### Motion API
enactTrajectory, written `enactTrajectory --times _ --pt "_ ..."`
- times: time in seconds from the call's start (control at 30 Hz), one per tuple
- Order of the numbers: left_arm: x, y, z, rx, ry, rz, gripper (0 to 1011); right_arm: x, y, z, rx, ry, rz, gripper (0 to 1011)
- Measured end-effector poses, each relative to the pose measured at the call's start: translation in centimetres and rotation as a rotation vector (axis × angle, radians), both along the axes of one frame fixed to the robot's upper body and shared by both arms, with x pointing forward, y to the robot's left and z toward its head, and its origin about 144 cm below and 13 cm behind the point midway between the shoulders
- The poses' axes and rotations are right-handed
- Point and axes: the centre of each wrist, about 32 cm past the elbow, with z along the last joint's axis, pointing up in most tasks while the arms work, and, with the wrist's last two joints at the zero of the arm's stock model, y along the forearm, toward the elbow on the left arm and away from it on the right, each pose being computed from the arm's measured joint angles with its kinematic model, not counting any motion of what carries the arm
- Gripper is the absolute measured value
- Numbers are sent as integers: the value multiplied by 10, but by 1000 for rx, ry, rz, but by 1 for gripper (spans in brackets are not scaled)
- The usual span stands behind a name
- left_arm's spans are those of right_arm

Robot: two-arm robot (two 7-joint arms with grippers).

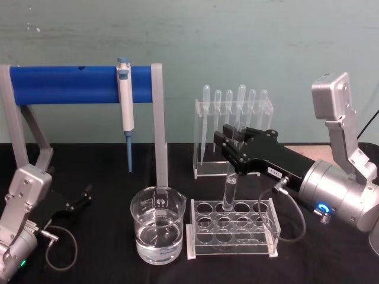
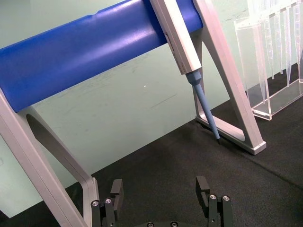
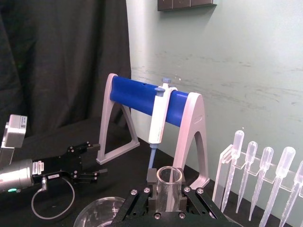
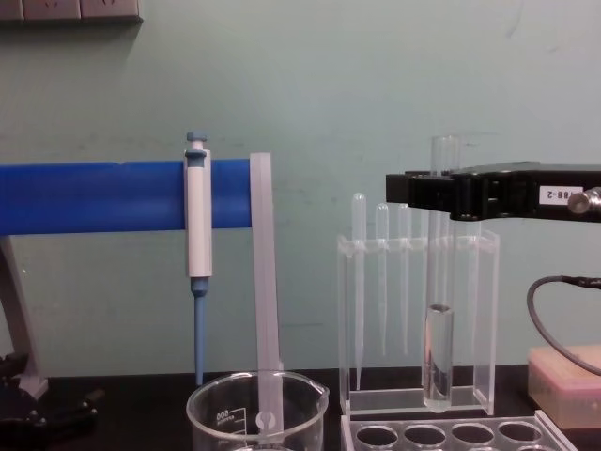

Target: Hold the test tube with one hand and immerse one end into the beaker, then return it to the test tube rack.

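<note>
My right gripper (image 1: pixel 235 144) is clamped on the test tube (image 1: pixel 229 188) near its rim. The tube is straight clear glass, upright, with liquid low inside. Its round end hangs just above a back hole of the clear plastic rack (image 1: pixel 234 239). The wide glass beaker (image 1: pixel 158 234) is beside the rack with free room above. My left gripper (image 1: pixel 86 196) is parked by the tabletop's (image 1: pixel 89 160) left edge, fingers spread.

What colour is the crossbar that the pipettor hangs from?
Bright blue. The crossbar shows best in the head view.
</note>
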Motion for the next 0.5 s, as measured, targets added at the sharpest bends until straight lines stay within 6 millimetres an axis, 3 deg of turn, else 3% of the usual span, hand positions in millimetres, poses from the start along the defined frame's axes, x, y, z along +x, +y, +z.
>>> enactTrajectory --times 0.5 --pt "0 0 0 0 0 0 1000 2 6 4 3 -5 25 217"
